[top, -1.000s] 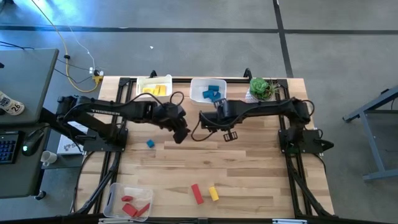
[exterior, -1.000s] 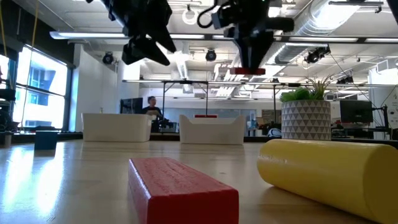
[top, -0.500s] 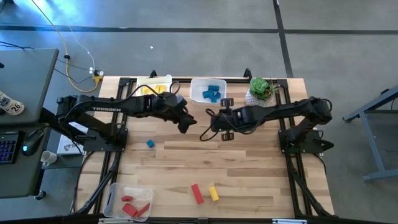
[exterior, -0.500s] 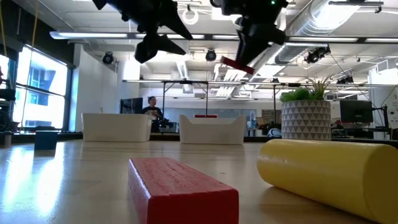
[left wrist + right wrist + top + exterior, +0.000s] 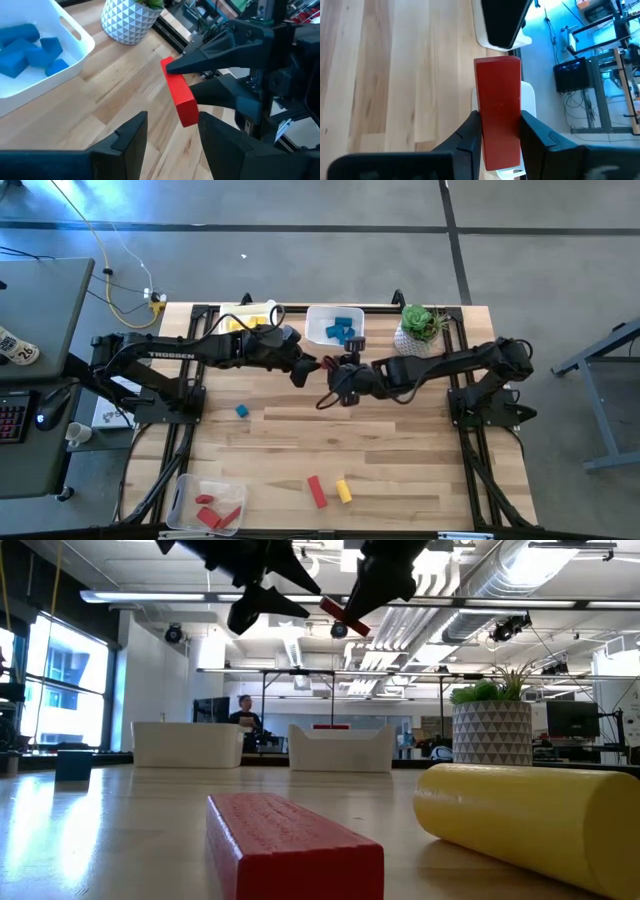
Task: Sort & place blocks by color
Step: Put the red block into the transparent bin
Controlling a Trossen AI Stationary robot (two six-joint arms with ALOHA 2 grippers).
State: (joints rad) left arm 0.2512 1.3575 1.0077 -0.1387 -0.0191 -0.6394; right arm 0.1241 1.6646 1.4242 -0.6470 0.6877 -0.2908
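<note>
R end effector (image 5: 501, 137) swung red block (image 5: 498, 107) toward L end effector (image 5: 167, 132).

The table (image 5: 400, 460) is showing pale planked wood with a smooth, faintly shiny finish. The red bar (image 5: 497, 110) is looking matt and solid; another red bar (image 5: 290, 840) is showing a finely grainy top, while the yellow cylinder (image 5: 530, 820) is looking smooth with a soft sheen. The white bin (image 5: 75, 37) is looking like glossy plastic, the plant pot (image 5: 127, 20) matt and faceted, and the right gripper's fingers (image 5: 470, 135) matt black.
</note>
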